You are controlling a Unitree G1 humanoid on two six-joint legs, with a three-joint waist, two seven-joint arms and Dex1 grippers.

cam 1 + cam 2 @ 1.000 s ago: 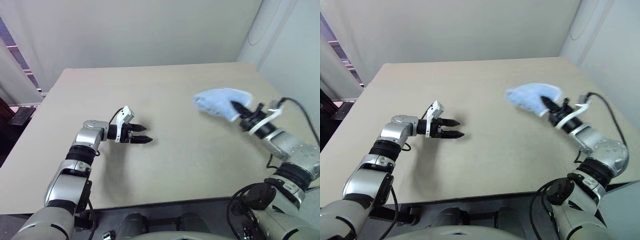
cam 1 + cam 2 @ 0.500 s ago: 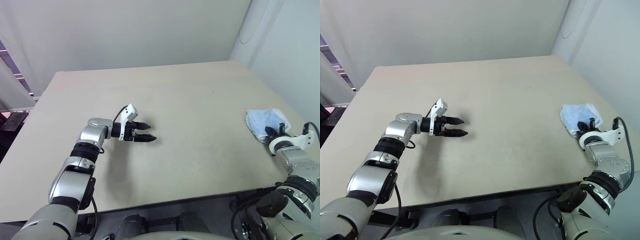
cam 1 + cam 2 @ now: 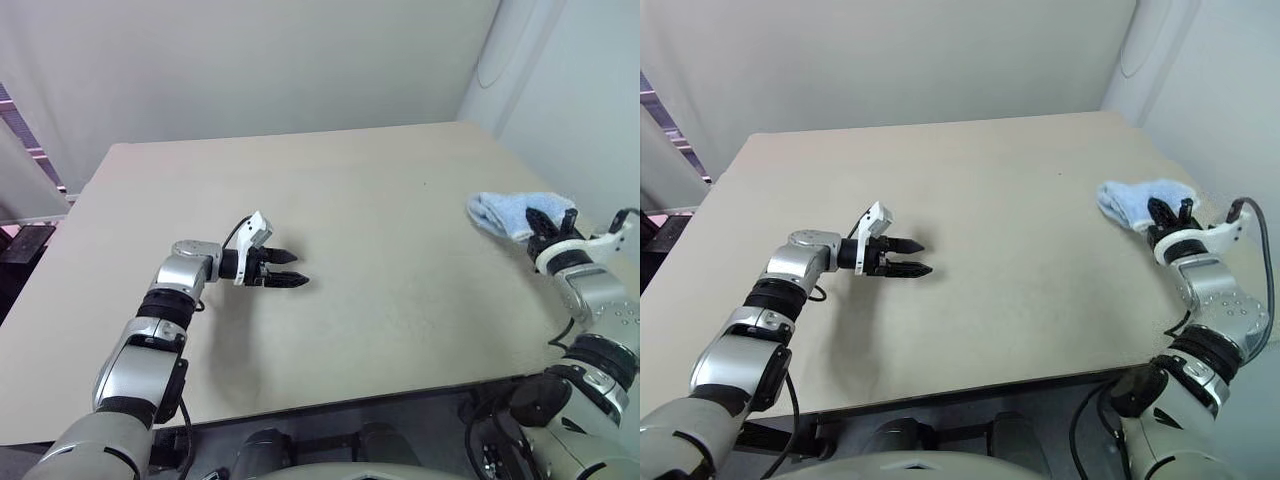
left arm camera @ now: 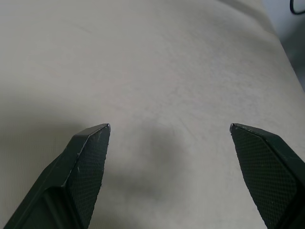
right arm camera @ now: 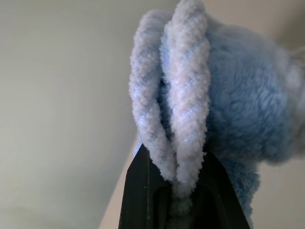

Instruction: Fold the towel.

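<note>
The towel point(image 3: 503, 211) is a bunched light blue terry cloth near the table's right edge. My right gripper point(image 3: 549, 222) is shut on its near end. In the right wrist view, folded layers of the towel point(image 5: 190, 86) are pinched between the black fingers point(image 5: 136, 191) and rise past them. Whether the bundle rests on the table cannot be told. My left gripper point(image 3: 290, 269) hovers over the bare left-middle of the table, pointing right, far from the towel. It is open with nothing between its fingertips point(image 4: 90, 143).
The tan table point(image 3: 380, 180) is wide, with its right edge just beyond the right gripper and its front edge close to me. A pale wall stands behind the far edge. A dark cable point(image 3: 1262, 290) loops at the right wrist.
The right gripper has carried the towel rightward and lower, from over the table's mid-right to near its right edge. The view has also shifted. The left arm has not moved.
</note>
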